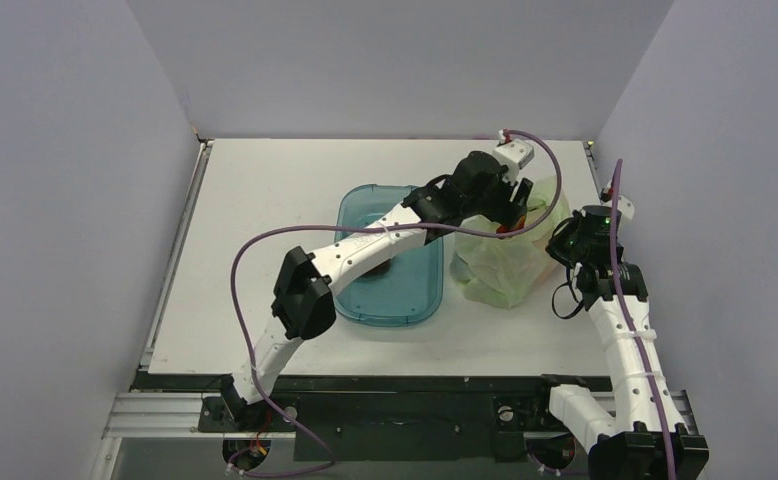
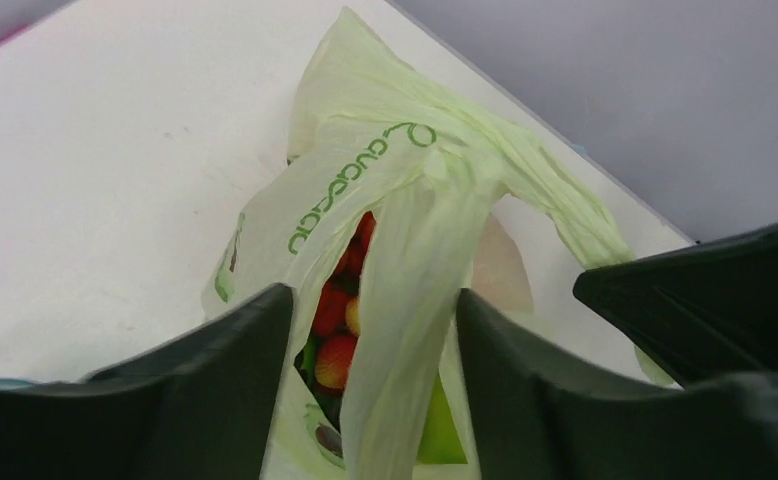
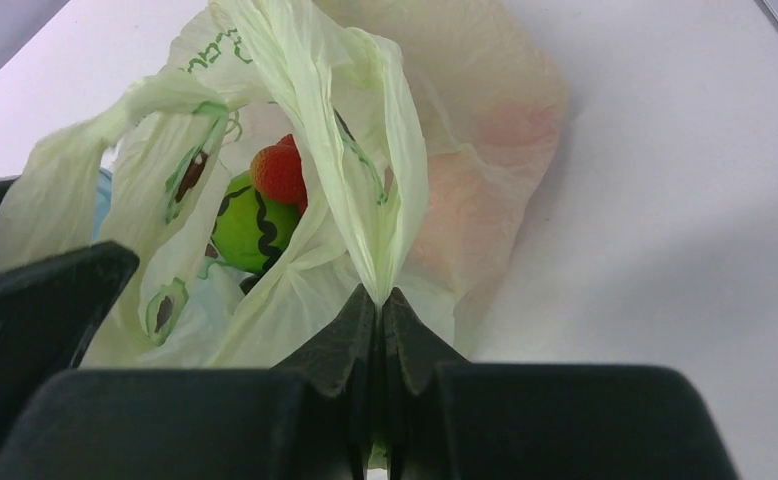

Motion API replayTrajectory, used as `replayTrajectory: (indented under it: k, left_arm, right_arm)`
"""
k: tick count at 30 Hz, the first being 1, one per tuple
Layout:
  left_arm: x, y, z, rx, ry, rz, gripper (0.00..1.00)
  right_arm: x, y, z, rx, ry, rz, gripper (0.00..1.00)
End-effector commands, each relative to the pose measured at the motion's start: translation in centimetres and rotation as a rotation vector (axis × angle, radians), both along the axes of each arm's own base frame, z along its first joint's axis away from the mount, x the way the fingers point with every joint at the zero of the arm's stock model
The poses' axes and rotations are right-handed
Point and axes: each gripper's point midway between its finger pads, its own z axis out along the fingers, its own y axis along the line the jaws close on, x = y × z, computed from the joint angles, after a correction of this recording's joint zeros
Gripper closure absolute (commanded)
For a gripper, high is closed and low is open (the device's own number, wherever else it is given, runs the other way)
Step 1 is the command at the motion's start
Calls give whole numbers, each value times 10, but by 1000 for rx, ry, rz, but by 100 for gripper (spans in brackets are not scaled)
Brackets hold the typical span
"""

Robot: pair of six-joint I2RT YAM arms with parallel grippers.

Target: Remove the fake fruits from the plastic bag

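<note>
Pinching the plastic bag (image 3: pixel 365 150), the right gripper (image 3: pixel 380 310) is holding tight; the left gripper (image 2: pixel 373 300) is hanging open astride a fold.

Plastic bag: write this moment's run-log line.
left claw: open, astride plastic bag fold | right claw: shut on bag | fake fruits: inside

The left arm (image 1: pixel 365 245) reaches far forward, with the left gripper (image 2: pixel 373 295) tipped down and its fingers spread wide. The right arm (image 1: pixel 625 340) is folded upright. The right gripper (image 3: pixel 380 297) is clamped on a fold of the plastic bag (image 3: pixel 365 150) that rises just ahead of its fingertips.
</note>
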Motion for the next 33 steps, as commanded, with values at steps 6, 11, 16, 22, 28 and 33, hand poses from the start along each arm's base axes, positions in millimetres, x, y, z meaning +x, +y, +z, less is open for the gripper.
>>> replayTrajectory:
  k: [6,11,16,22,28,33]
  left_arm:
    - [3,19,69,-113,-43,52,100]
    - [-13,71,97,-244,-41,210,100]
    - [-56,106,99,-396,-7,230,100]
    - [-103,123,79,-475,25,148,100]
    - [-120,114,47,-450,101,92,100]
    - [-119,105,51,-464,125,84,100]
  right_arm:
    - [25,0,37,99,-79,-98,100]
    - [52,-22,75,52,-137,-209,100]
    - [81,-60,133,-100,-227,-342,100]
    - [124,-88,143,-240,-210,-434,100]
    - [161,-69,135,-335,-174,-343,100]
    - [170,-52,123,-347,-122,-240,100]
